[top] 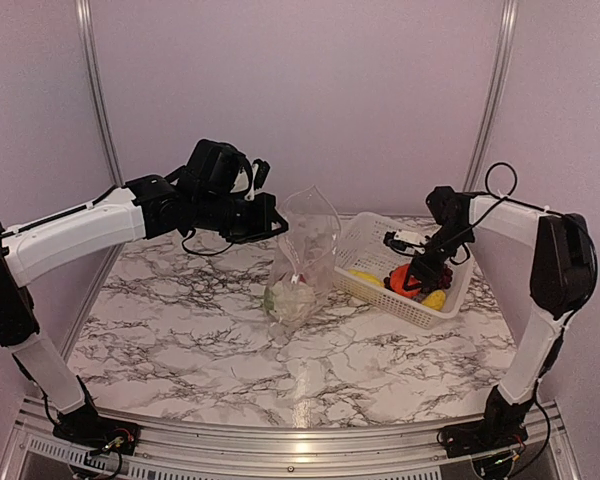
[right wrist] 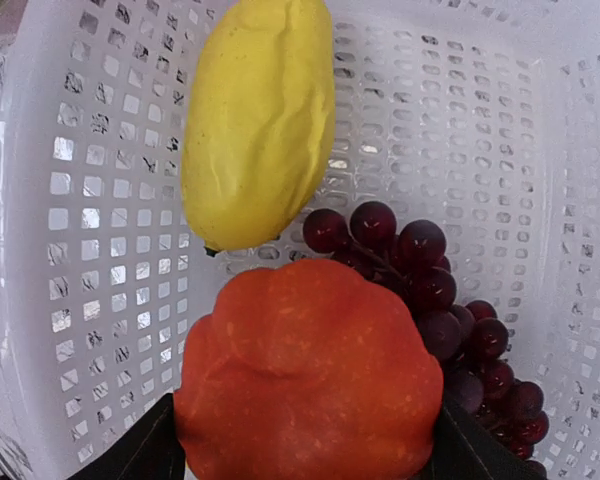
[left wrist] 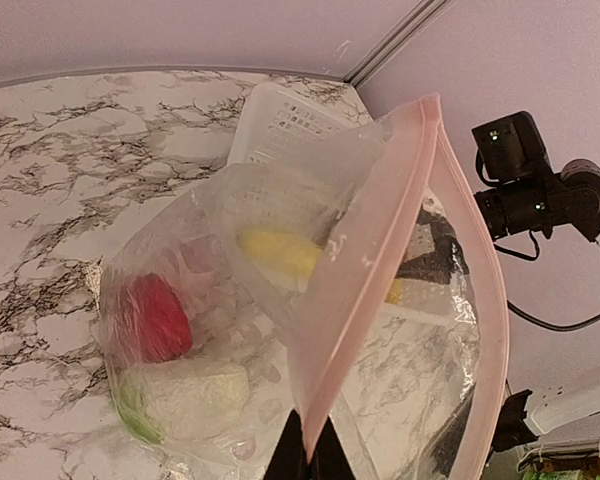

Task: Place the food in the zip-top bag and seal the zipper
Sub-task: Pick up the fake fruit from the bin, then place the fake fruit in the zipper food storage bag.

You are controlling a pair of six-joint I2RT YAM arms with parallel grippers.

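Marble table (top: pixel 180 340). Your left gripper (left wrist: pixel 307 452) pinches the bag (left wrist: pixel 360 250) by its rim, mouth open. Your right gripper (right wrist: pixel 305 440), right of the bag, clamps the orange piece (right wrist: pixel 310 350): lift clear, release over the mouth.

A white perforated basket (top: pixel 365 238) sits on the marble table (top: pixel 180 330), toward its right.

Bag (top: pixel 305 250) left of basket (top: pixel 362 238), cauliflower (top: pixel 290 298) inside
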